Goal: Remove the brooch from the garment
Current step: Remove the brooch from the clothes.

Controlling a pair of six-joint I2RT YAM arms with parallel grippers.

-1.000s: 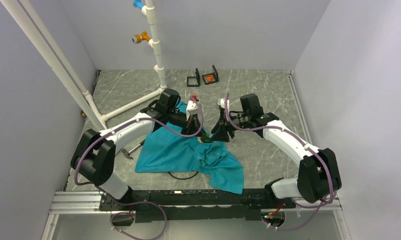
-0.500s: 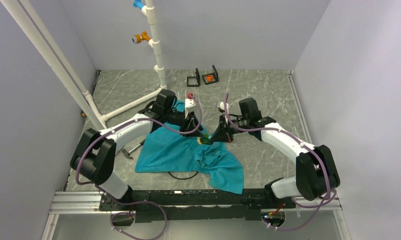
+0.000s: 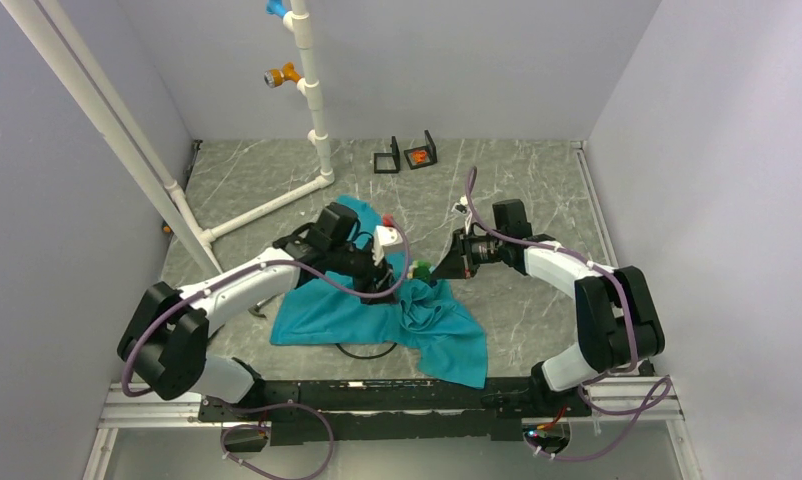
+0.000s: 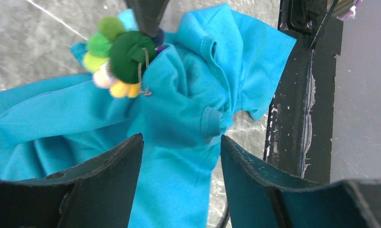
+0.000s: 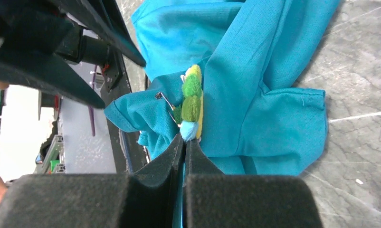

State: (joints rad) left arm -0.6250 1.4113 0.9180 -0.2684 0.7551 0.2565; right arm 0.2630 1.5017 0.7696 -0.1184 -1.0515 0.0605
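Brooch (image 5: 192, 102): pinched at its near end by the right gripper (image 5: 185, 145), whose fingers are pressed together on it. It sits against the bunched far edge of the garment (image 5: 260, 71), near the middle of the table (image 3: 537, 190).
Long axis: in the right wrist view the brooch runs straight out from the fingertips, in line with the gripper. Its thin metal pin (image 5: 166, 105) slants off toward the cloth.
Pin and cloth: I cannot tell whether the pin is out of the fabric (its tip lies close against the fold in both wrist views).
Left gripper (image 4: 180, 140): jaws wide apart and holding nothing, with only cloth showing between them. It faces the brooch from the opposite side, near it.
Nearer arm: the right one, which grips the brooch; the left looks placed to hold the cloth down.
Coming move: as I judge it, draw the brooch along the pin's line, away from the fold.
In the way: the bunched fold and the left gripper are close by. The white pipe frame (image 3: 315, 110) and two small black stands (image 3: 407, 156) are well apart.
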